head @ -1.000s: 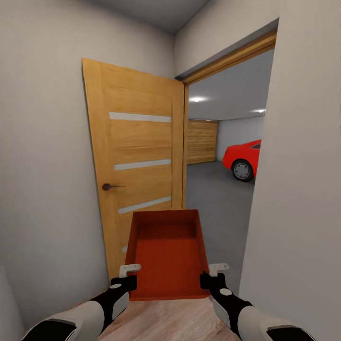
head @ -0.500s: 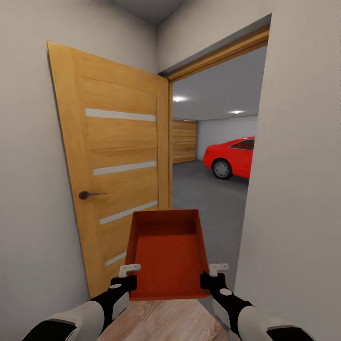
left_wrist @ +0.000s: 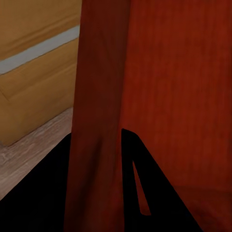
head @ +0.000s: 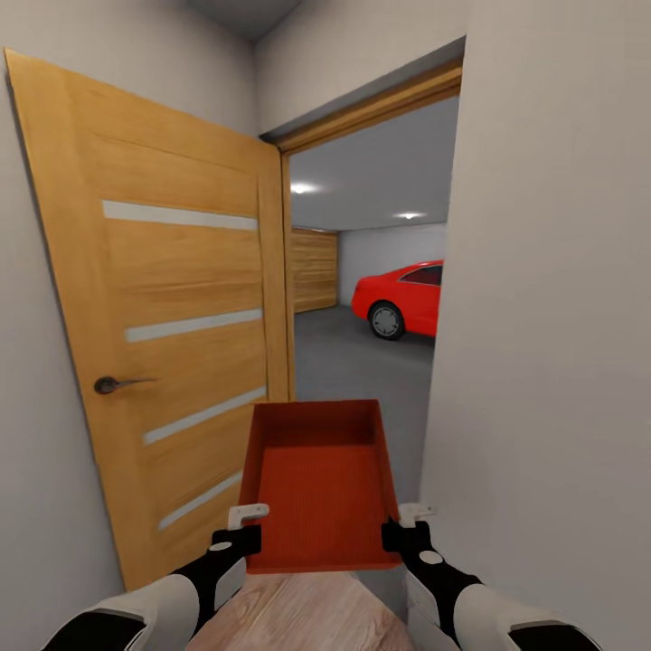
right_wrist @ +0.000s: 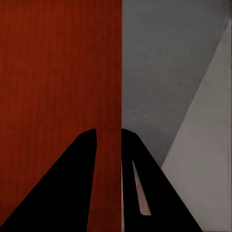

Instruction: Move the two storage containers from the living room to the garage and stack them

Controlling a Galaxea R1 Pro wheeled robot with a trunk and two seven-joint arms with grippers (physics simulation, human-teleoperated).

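1. Here we are at the doorway: the orange-red storage container (head: 319,484) rides out front, open side up, one side wall pinched by the left gripper (head: 242,533) and the opposite wall by the right gripper (head: 405,532).
2. Both wrist views show it: the dark fingers (left_wrist: 133,159) of the left gripper straddle the container wall (left_wrist: 96,121), and the right gripper's fingers (right_wrist: 87,159) sit narrow on either side of their wall (right_wrist: 108,72). Clamped on both sides, I'd judge.
3. The striped wooden door (head: 163,307) stands swung open on the left, the white wall (head: 542,316) crowds in on the right, and the gap between is tight.
4. Beyond lies the garage: grey concrete floor (head: 353,362) and a red car (head: 402,298) well back.
5. To do this well: drive straight through the middle, keep the container level, and watch the right elbow against that wall edge.
6. Hold both grips firm until the container is over concrete.
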